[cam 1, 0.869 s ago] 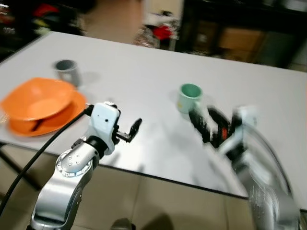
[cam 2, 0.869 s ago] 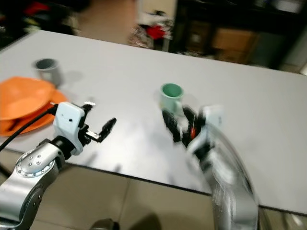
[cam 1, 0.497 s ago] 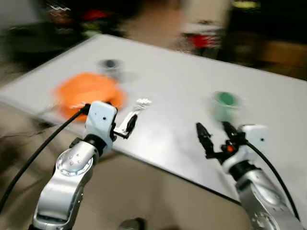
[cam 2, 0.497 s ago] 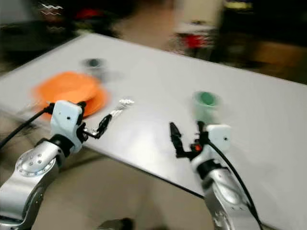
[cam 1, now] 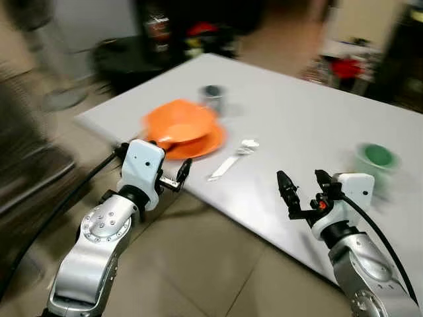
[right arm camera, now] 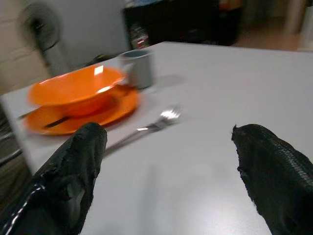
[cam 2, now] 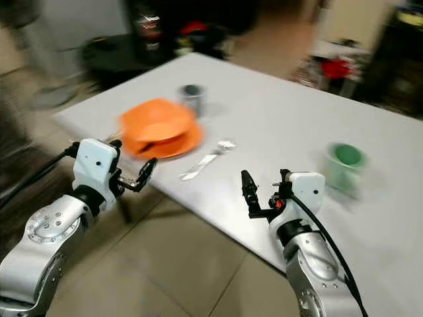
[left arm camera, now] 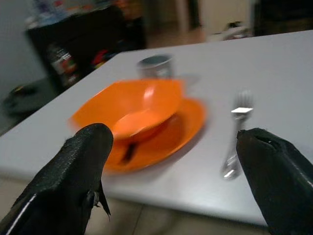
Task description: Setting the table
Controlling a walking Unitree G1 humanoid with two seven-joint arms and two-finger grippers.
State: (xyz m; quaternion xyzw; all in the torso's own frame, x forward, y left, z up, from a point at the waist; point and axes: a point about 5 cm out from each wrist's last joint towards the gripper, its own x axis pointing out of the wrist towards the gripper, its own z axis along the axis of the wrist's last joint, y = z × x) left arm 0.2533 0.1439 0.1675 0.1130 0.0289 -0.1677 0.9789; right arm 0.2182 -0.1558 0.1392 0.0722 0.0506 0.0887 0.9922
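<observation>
A tiled floor (cam 1: 218, 264) lies under the near edge of a large white table (cam 1: 310, 125), and dark furniture with some red things stands blurred behind it.

Nearest to the camera are the two silver arms. The left gripper (cam 1: 180, 177) is held in the air just before the near edge of the table, close to the orange dishes; in the left wrist view its two black fingers (left arm camera: 80, 166) stand wide apart and hold nothing. The right gripper (cam 1: 304, 188) is also raised at the near edge of the table, further to the right, and its fingers (right arm camera: 73, 166) are wide apart too, with nothing between them.

On the table, near the edge, lies a silver fork (cam 1: 231, 162), just beside the orange plate (cam 1: 205, 144) on its right side and not touching it. An orange bowl (cam 1: 178, 122) sits on this plate, a little tilted, and something dark and thin lies on the plate under the bowl; I cannot tell what it is. Behind the plate, close to it, stands a grey cup (cam 1: 213, 98). A green cup (cam 1: 375, 165) stands well apart from these, on the right side of the table, beyond the right gripper; it is blurred.
</observation>
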